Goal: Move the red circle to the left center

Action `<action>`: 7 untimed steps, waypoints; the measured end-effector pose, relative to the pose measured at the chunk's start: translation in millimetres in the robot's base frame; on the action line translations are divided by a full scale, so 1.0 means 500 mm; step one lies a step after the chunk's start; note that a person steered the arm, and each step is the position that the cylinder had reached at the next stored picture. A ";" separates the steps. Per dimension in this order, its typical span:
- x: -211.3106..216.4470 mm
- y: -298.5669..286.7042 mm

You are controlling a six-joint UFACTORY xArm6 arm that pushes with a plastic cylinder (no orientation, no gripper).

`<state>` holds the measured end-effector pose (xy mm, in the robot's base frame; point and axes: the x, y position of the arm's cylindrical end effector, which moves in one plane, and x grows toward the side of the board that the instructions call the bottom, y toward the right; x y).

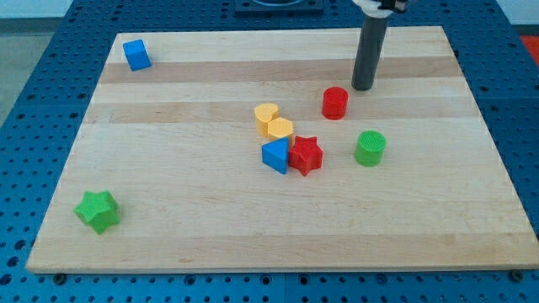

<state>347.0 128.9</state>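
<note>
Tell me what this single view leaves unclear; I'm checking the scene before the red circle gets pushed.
- Arm above my tip: cut off by the view's top edge in the camera view.
- Whether the red circle touches my tip: cannot tell; they sit close, the tip up and to the view's right.
- Blue triangle and red star: their meeting sides are hidden by each other.
- Yellow heart: its near side is covered by the yellow hexagon.

rod: upper end and mount cut off by the view's top edge | blue triangle: right edge hidden behind red star | yellow heart: lower side touching yellow hexagon, seam unclear
</note>
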 end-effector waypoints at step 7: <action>0.025 -0.161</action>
<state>359.5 48.4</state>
